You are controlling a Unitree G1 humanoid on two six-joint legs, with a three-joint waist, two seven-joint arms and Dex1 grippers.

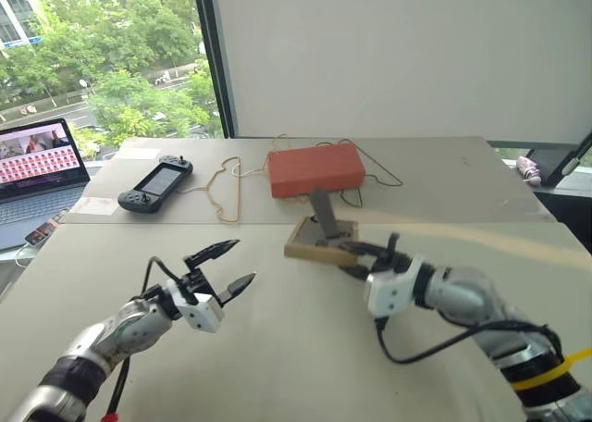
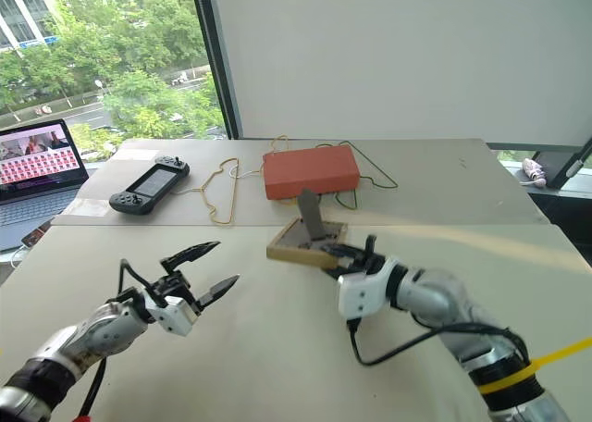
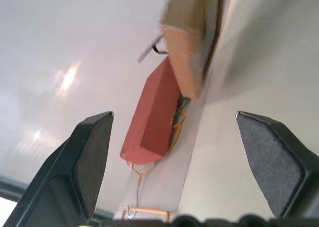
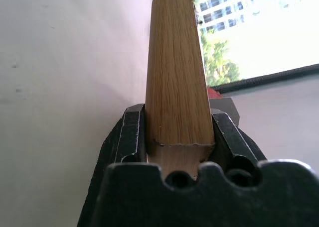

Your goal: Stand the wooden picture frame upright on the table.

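The wooden picture frame (image 1: pixel 313 240) hangs a little above the beige table (image 1: pixel 277 348), dark back facing up, its grey stand (image 1: pixel 324 216) folded out and sticking upward. My right gripper (image 1: pixel 361 254) is shut on the frame's near edge; in the right wrist view the light wood rail (image 4: pixel 175 77) sits clamped between both fingers (image 4: pixel 130 137). My left gripper (image 1: pixel 239 266) is open and empty, off to the frame's left and apart from it. Its wrist view looks past wide-spread fingers (image 3: pixel 89 152) at the blurred wooden picture frame (image 3: pixel 192 43).
An orange-red box (image 1: pixel 315 169) lies behind the frame amid thin wires (image 1: pixel 225 189). A black handheld game console (image 1: pixel 154 184) sits at the back left, and a laptop (image 1: pixel 37 167) stands at the far left edge. A seam (image 1: pixel 185 223) splits the table into two.
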